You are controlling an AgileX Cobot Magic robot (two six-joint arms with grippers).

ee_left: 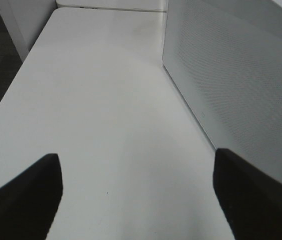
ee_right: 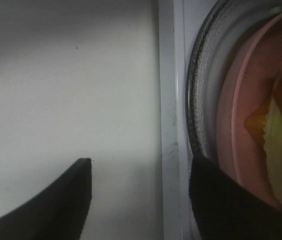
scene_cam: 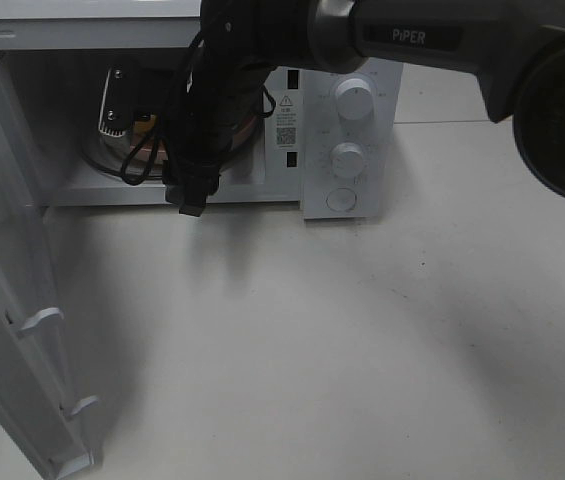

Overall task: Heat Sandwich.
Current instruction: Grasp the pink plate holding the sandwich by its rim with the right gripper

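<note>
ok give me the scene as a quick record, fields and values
microwave: white, on the table
door: swung wide open
sandwich: pale yellow pieces on the pink plate
pink plate: on the glass turntable inside the microwave
right gripper: open, at the cavity's front edge, nothing between its fingers
left gripper: open, empty, over bare table beside the door
task state: sandwich inside, door not yet closed
</note>
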